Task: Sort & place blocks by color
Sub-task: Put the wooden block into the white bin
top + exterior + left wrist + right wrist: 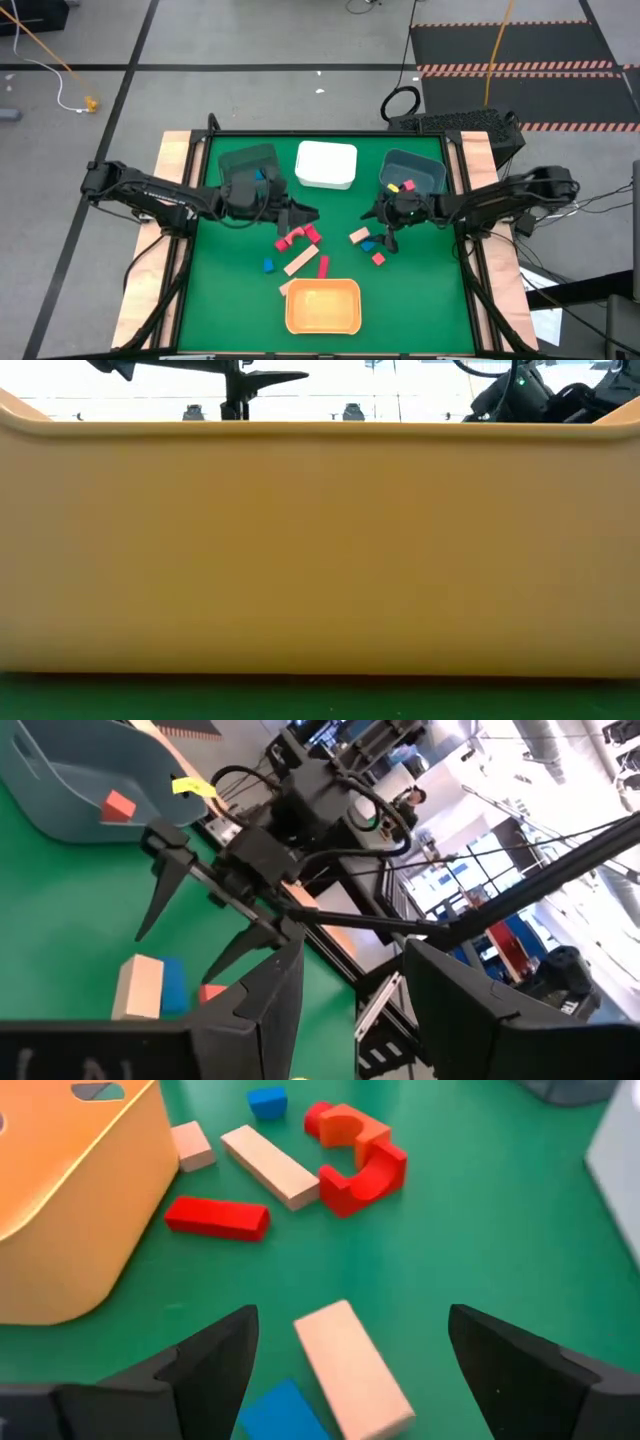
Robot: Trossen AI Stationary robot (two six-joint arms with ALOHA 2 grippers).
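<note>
Blocks not yet sorted by colour
The right pincer [345, 1370] is held spread over a tan block [350, 1365]; the left pincer [305, 213] is held spread, empty, mid-bench.

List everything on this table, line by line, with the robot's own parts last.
bins: four; dark green bin back left, white bin back centre, grey-blue bin back right, orange bin front centre
red blocks: about five on the mat; arch cluster mid-table, red bar beside it, small one further right
tan blocks: three; long bar, small piece by the orange bin, tan block under the right gripper
blue blocks: two on the mat; one in the dark green bin
red piece: in the grey-blue bin
left gripper: open, empty, above the arch cluster
right gripper: open, over the tan block
</note>
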